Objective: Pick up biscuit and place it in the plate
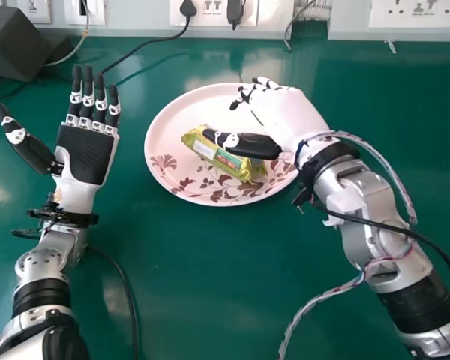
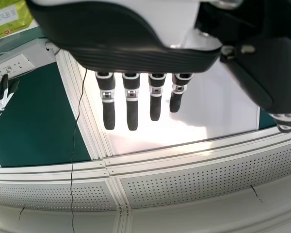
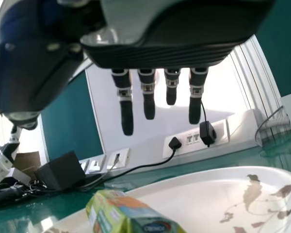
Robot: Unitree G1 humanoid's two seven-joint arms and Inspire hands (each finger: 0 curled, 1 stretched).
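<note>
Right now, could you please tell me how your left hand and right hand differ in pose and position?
In the head view, the left hand shows its dark palm, while the right hand shows its white back. The left is beside the plate; the right is over it, its thumb crossing in front of the biscuit packet. Both hands are open, with dark fingers.

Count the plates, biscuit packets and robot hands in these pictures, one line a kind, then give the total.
Plate: 1
Biscuit packet: 1
Robot hands: 2 (left hand, right hand)
Total: 4
</note>
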